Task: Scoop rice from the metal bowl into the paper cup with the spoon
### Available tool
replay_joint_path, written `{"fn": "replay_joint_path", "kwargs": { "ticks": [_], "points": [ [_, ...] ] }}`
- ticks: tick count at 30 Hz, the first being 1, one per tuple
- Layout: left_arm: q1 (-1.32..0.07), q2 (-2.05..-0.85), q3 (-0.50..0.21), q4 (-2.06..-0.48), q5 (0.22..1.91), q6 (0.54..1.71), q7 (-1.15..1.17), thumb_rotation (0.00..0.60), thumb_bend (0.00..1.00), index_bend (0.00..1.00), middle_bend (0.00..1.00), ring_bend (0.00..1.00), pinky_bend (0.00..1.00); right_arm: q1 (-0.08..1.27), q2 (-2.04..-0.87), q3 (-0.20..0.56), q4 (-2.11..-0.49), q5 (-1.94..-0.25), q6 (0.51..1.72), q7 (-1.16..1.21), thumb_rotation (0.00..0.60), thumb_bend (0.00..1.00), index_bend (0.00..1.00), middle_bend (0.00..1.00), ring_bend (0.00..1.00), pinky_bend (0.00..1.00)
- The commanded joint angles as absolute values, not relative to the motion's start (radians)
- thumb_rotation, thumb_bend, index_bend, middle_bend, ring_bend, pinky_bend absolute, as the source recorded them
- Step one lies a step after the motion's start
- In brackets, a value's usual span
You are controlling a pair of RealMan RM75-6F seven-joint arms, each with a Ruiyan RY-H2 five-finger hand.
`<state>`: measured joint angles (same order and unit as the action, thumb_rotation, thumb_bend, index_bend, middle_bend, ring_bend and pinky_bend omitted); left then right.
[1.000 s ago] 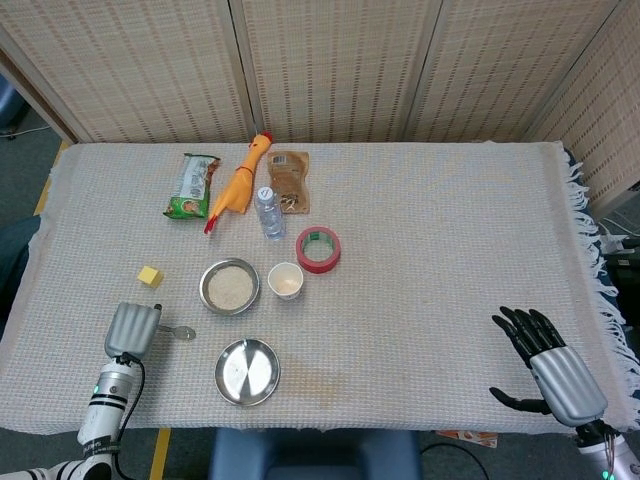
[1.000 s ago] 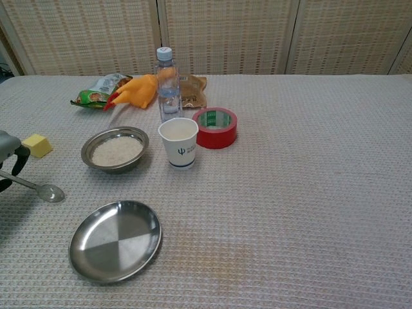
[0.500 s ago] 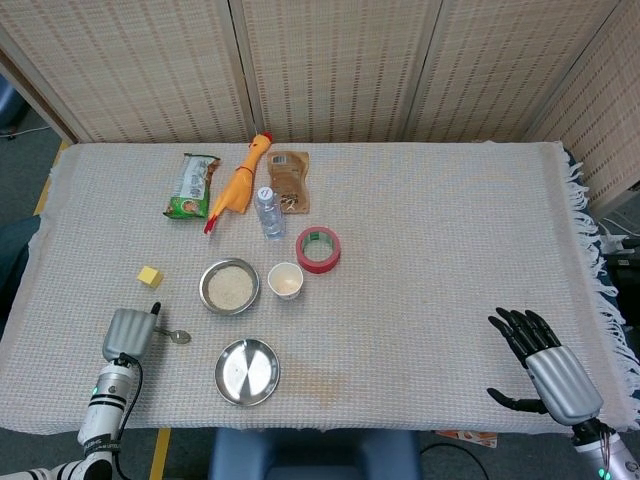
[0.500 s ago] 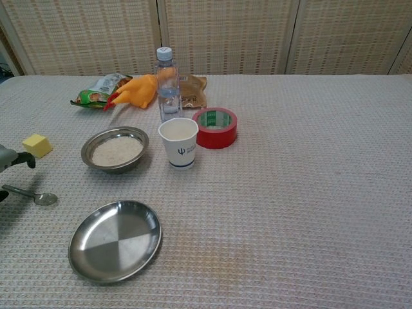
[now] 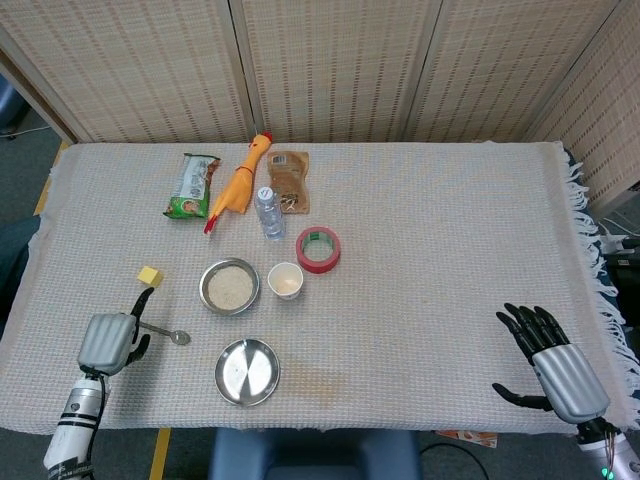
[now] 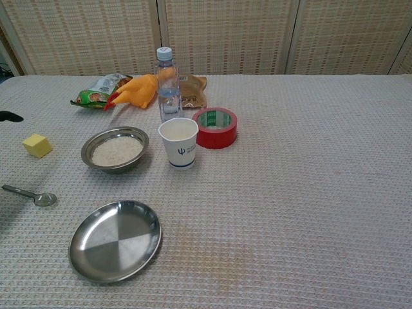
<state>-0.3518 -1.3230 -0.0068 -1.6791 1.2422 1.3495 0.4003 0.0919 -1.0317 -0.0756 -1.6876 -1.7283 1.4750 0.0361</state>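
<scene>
The metal bowl (image 5: 229, 286) (image 6: 114, 149) with rice stands left of the white paper cup (image 5: 286, 280) (image 6: 178, 143) at mid-table. The spoon (image 5: 165, 333) (image 6: 32, 195) lies flat on the cloth, bowl end to the right. My left hand (image 5: 108, 340) sits just left of its handle, one finger raised and nothing held. The chest view shows only a dark fingertip (image 6: 9, 116) at the left edge. My right hand (image 5: 550, 365) hovers at the front right corner, fingers spread and empty.
An empty metal plate (image 5: 247, 371) (image 6: 114, 239) lies in front of the bowl. A yellow block (image 5: 150, 276) sits to the left. Red tape (image 5: 318, 249), a water bottle (image 5: 268, 212), a rubber chicken (image 5: 238, 185) and two snack packets stand behind the cup.
My left hand let go of the spoon and rose a little. The spoon now rests on the cloth. The right hand barely moved.
</scene>
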Motion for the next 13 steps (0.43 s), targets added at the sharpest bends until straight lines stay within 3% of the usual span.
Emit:
{"fn": "replay_joint_path", "kwargs": {
  "ticks": [1,5,13],
  "points": [
    [-0.194,-1.194,0.110,-1.674,1.598,1.567,-0.044,0.600,0.40,0.00,0.07,0.02,0.20,0.084,-1.043,-0.058,-1.696,-1.685,1.468,-0.021,0.459,0.11,0.00,0.00,0.00,0.00],
    [-0.171,-1.139,0.172,-1.630,1.669,1.567,-0.221,0.600,0.38,0.00,0.00,0.00,0.12,0.084,-1.052,-0.054,-1.701,-1.680,1.464,-0.052,0.458,0.11,0.00,0.00,0.00,0.00],
    [-0.150,-1.151,0.146,-1.575,1.720,1.631,-0.206,0.600,0.38,0.00,0.00,0.00,0.08,0.082,-1.060,-0.059,-1.703,-1.691,1.463,-0.066,0.457,0.11,0.00,0.00,0.00,0.00]
  ]
}}
